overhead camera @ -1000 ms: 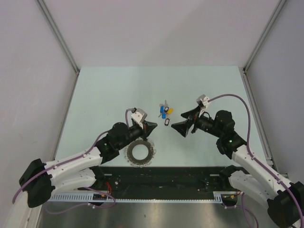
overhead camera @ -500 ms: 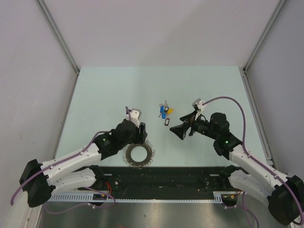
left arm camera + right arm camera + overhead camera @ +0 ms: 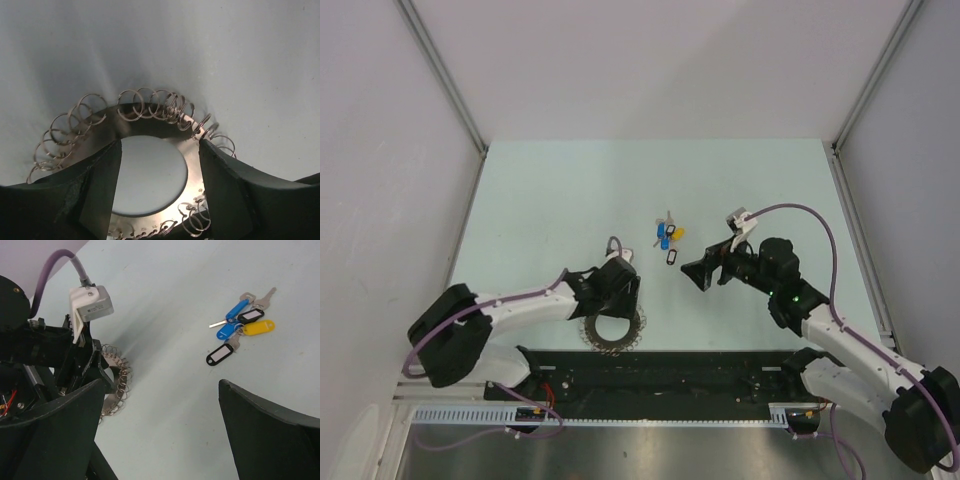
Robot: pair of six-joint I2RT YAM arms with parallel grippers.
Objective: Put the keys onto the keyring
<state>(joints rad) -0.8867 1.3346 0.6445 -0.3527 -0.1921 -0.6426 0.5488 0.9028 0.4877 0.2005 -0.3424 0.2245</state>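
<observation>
Left wrist view: the left gripper (image 3: 160,167) hangs directly over the keyring (image 3: 192,160), which lies flat. The jaws are spread either side of its open centre and pinch nothing. Beyond the keyring, to its right, the right gripper (image 3: 698,272) hovers spread wide and empty. The keys (image 3: 668,240) lie farther beyond the keyring, apart from both grippers. Step in hand, as judged: securing the keyring. The next move calls for lowering and closing squarely on its rim.

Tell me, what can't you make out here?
- Keyring: far half hidden under the left gripper, top view; near part cut off by fingers and frame edge, left wrist view.
- Keys: overlapping, so their number is unclear; tiny in top view.
- Whether the left fingers touch the keyring: unclear.
</observation>
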